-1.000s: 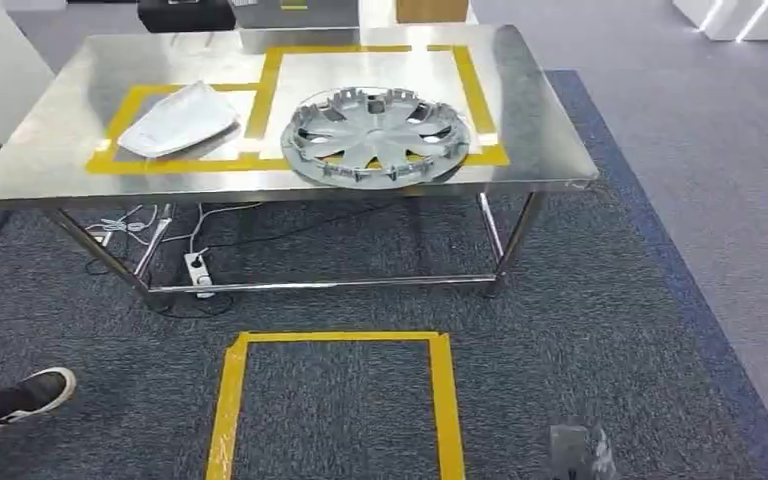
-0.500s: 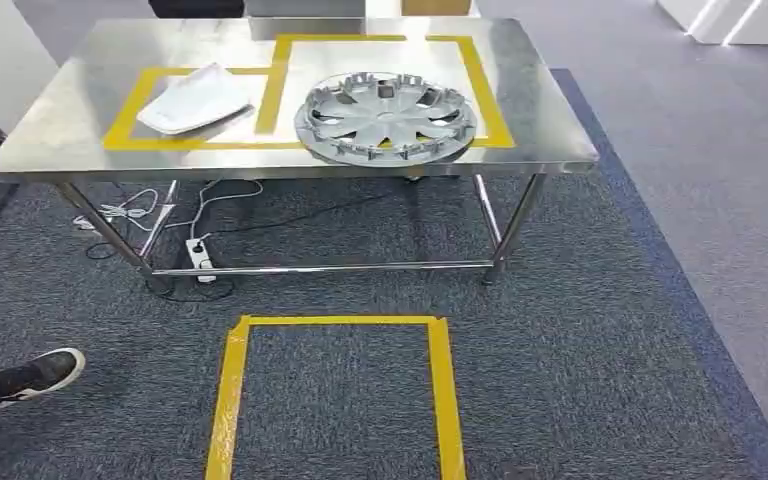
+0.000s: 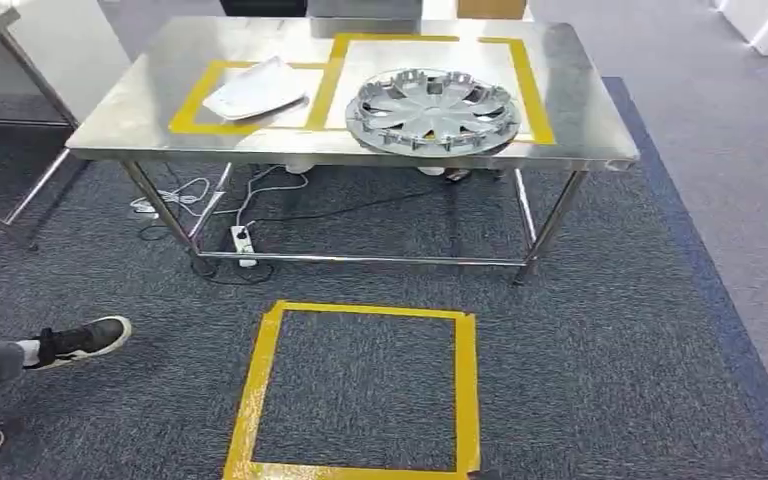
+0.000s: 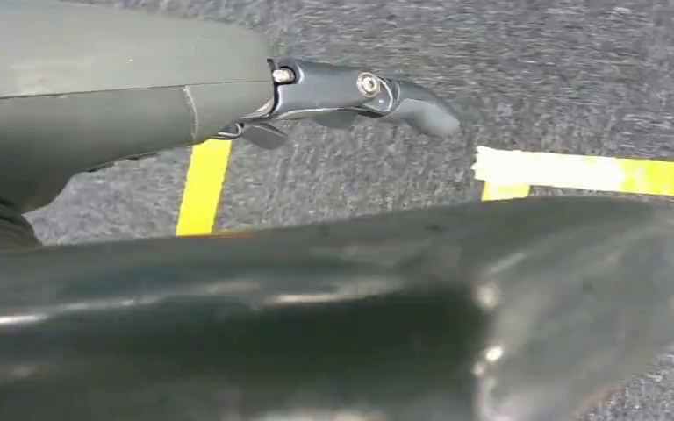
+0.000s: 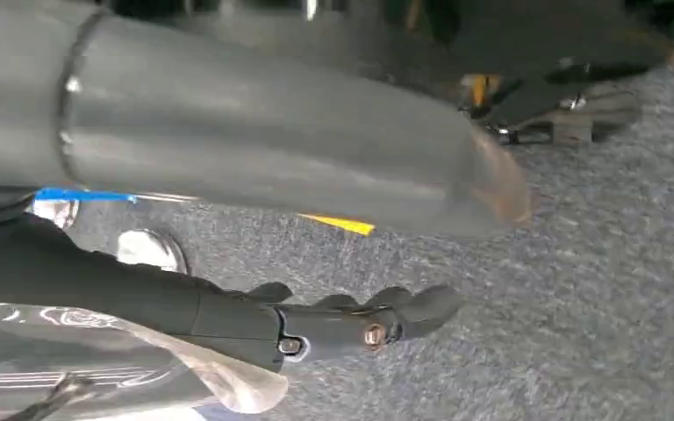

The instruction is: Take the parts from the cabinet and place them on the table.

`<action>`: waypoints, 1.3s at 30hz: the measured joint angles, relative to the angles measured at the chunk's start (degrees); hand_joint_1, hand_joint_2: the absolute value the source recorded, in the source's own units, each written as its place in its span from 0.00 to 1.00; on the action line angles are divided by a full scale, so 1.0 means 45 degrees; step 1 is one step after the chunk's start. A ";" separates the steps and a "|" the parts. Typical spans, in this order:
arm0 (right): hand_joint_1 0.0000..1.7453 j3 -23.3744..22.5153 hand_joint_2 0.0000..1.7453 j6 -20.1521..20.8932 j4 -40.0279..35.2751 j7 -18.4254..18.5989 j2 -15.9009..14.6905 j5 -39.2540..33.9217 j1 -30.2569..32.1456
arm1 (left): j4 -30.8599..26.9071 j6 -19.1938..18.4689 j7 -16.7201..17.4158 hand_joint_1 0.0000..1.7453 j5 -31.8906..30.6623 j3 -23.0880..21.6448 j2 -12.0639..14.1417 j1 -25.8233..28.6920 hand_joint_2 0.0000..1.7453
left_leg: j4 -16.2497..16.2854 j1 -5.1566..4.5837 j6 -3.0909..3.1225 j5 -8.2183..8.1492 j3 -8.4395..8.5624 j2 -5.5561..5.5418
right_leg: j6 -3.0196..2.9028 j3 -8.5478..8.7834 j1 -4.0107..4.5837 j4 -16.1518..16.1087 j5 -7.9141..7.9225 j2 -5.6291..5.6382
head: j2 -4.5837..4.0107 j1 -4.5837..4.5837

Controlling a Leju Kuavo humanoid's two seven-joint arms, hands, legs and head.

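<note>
A silver hubcap (image 3: 432, 108) lies in the right yellow-taped area of the steel table (image 3: 150, 100). A white curved part (image 3: 254, 89) rests in the left taped area. In the left wrist view my left hand (image 4: 316, 88) hangs over grey carpet with a dark finger stretched out and nothing in it. My right hand (image 5: 342, 329) likewise hangs over the carpet, fingers extended and holding nothing.
A yellow tape square (image 3: 260, 390) marks the carpet in front of the table. Cables and a power strip (image 3: 243, 245) lie under the table. A person's shoe (image 3: 82, 341) and leg stand at the left. Another table leg (image 3: 35, 190) shows at far left.
The whole picture has shifted right and slightly up, so the camera has moved. My right hand, seen blurred at the lower right a second ago, has left the head view.
</note>
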 joint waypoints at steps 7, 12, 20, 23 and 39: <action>0.00 0.0063 0.00 0.0363 0.0082 -0.0010 -0.0005 -0.0291 0.0078 | -0.0087 0.0029 0.0005 0.00 0.0049 -0.0073 0.0010 0.0039 0.00 | 0.2729 0.0517 -0.0772 -0.1712 -0.0115 0.1012 | 0.0045 -0.0330 -0.0138 0.0014 0.0263 -0.1309 | 0.0000 -0.0146; 0.00 0.0063 0.00 0.0641 0.0121 0.0034 -0.0029 -0.0291 0.0048 | -0.0107 0.0097 0.0014 0.00 -0.0044 -0.0136 -0.0005 0.0071 0.00 | -0.0322 0.0402 -0.0497 -0.1117 0.1602 0.2009 | 0.0451 -0.0270 -0.0120 0.0231 0.0218 -0.1901 | 0.0000 -0.0116; 0.00 0.0058 0.00 0.1049 0.0160 0.0107 -0.0073 -0.0296 0.0043 | -0.0121 0.0117 0.0044 0.00 -0.0209 -0.0165 -0.0024 0.0052 0.00 | -0.0384 0.0262 0.0330 -0.0767 0.1068 0.0968 | 0.0663 -0.2221 -0.0197 0.4287 -0.1831 -0.0375 | 0.0000 -0.0015; 0.00 0.0058 0.00 0.1233 0.0165 0.0136 -0.0087 -0.0383 0.0039 | -0.0121 0.0117 0.0049 0.00 -0.0272 -0.0160 -0.0024 0.0050 0.00 | -0.0383 0.0176 0.0329 -0.0675 0.1048 0.0431 | 0.0443 -0.1626 -0.0121 0.2926 -0.0591 -0.0281 | 0.0000 -0.0020; 0.00 -0.0175 0.00 0.2220 0.0189 0.0243 -0.0102 -0.0792 0.0036 | -0.0121 0.0136 0.0044 0.00 -0.0807 -0.0024 0.0015 -0.0033 0.00 | 0.1179 0.0429 -0.0631 -0.1138 0.0535 0.1175 | 0.0168 -0.0558 -0.0201 0.0125 0.0397 -0.1441 | 0.0000 -0.0214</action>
